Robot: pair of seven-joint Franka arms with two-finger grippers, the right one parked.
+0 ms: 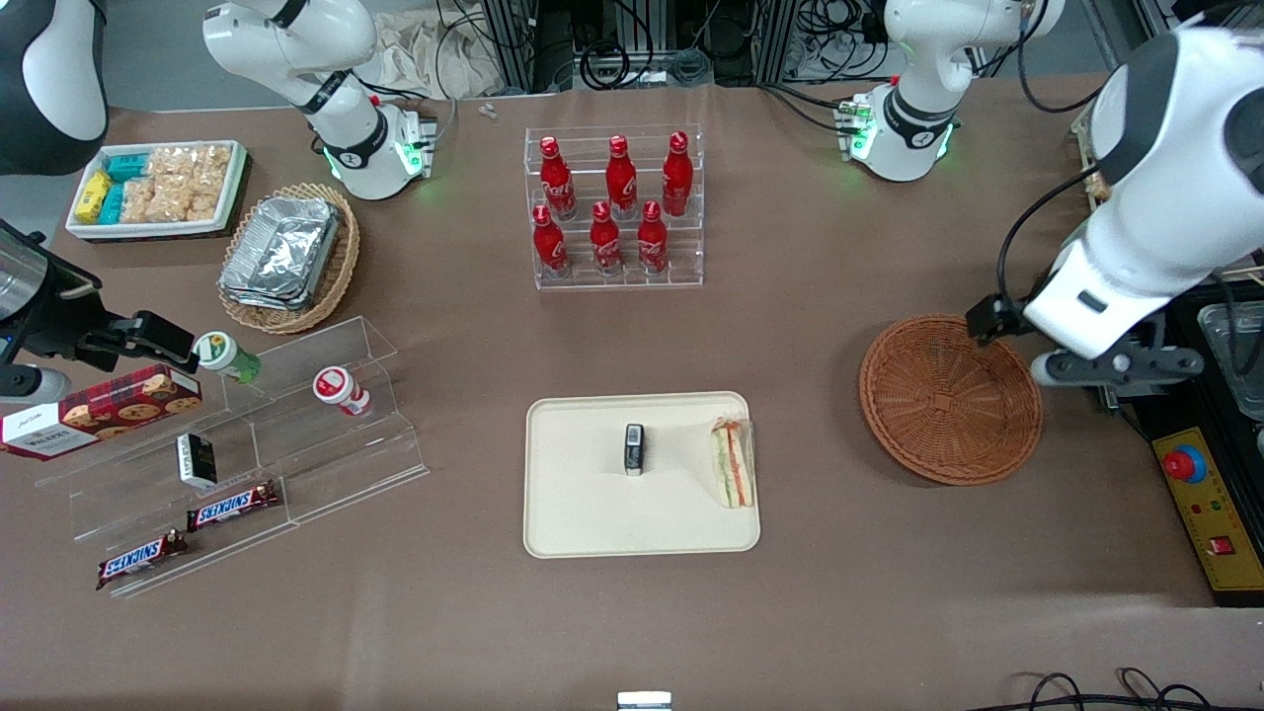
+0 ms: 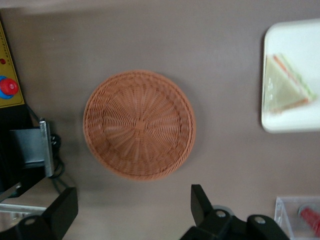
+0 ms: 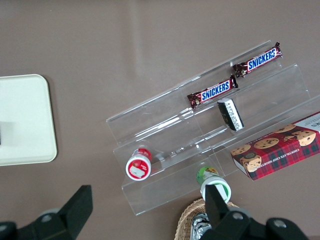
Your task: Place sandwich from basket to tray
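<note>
Sandwich (image 1: 733, 462): lies on the tray (image 1: 592, 523), at the edge nearest the basket (image 1: 950, 398); one long side runs along the tray rim.
Basket: holds nothing; stands on the table (image 1: 810, 296) toward the working arm's end, apart from the tray.
Claw (image 2: 134, 210): released, fingers (image 2: 200, 202) spread wide and holding nothing; hangs above the table just beside the basket.
Task status: judged complete, since the sandwich rests inside the tray rim.
Weight: judged light.
Stiffness: judged soft; the bread will crush under a hard squeeze.
Surface: clear wrap, judged slippery.
Hold point: if re-gripped, across the two flat bread faces near the thick middle, not at the thin corner.
Other item on tray: small dark box (image 1: 634, 449), well apart from the sandwich.
</note>
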